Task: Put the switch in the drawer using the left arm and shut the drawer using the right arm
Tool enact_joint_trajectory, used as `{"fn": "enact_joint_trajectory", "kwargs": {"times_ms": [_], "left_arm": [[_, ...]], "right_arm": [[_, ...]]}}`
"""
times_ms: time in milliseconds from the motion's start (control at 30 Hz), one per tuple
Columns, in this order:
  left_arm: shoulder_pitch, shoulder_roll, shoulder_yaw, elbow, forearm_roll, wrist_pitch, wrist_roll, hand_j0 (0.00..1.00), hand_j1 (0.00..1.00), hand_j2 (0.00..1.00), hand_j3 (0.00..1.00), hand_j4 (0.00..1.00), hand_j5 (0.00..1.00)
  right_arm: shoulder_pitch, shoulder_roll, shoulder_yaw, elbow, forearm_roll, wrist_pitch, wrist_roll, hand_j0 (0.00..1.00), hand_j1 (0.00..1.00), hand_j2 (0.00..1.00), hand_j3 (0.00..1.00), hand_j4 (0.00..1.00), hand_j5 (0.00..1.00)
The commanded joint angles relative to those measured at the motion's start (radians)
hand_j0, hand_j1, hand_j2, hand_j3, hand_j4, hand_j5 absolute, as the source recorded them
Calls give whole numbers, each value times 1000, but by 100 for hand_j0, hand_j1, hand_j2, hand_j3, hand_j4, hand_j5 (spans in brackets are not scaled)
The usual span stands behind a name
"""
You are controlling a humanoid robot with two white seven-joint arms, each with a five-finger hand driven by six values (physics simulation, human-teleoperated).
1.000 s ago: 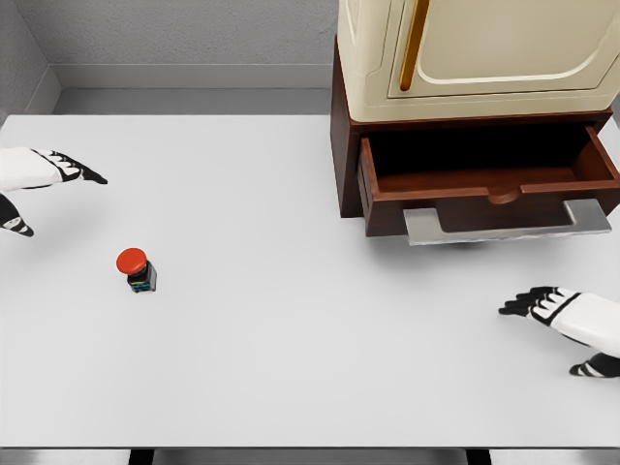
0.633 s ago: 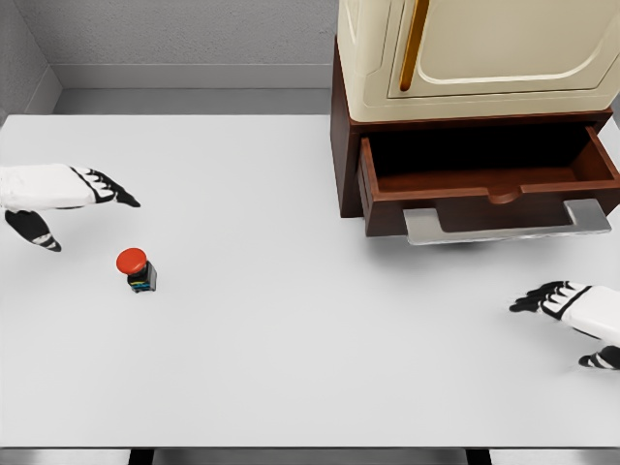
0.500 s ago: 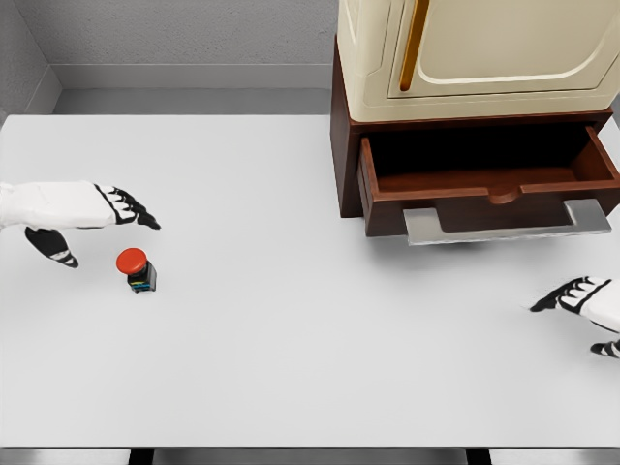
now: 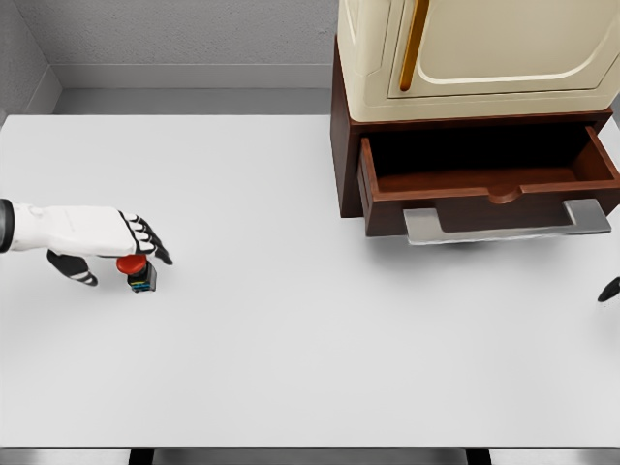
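The switch (image 4: pixel 137 272) has a red cap over a dark base. The drawer (image 4: pixel 489 179) is reddish-brown with a grey handle (image 4: pixel 504 223). The worktop (image 4: pixel 310 320) is white.

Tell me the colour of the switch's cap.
Red, on the switch in the head view.

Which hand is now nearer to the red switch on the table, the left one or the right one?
Left. The left hand is directly over the switch, fingers spread above its red cap. The right hand shows only a fingertip at the far right edge, across the table.
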Motion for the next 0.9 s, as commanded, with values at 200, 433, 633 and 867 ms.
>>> {"fn": "enact_joint_trajectory", "kwargs": {"times_ms": [200, 433, 633, 867], "left_arm": [[5, -12, -3, -24, 3, 2, 0, 84, 84, 84, 84, 84, 84], [3, -10, -3, -22, 0, 2, 0, 78, 78, 78, 78, 78, 78], [5, -9, -3, -22, 0, 2, 0, 72, 72, 72, 72, 72, 72], [3, -7, -3, -22, 0, 2, 0, 53, 53, 53, 53, 53, 53]], "right_arm": [[-2, 0, 5, -1, -15, 2, 3, 60, 60, 60, 60, 60, 60], [-26, -13, 28, -1, -35, 2, 3, 59, 59, 59, 59, 59, 59], [-74, -61, 97, -1, -49, 2, 3, 54, 54, 54, 54, 54, 54], [-74, -79, 97, -1, -72, 2, 3, 55, 55, 55, 55, 55, 55]]}}
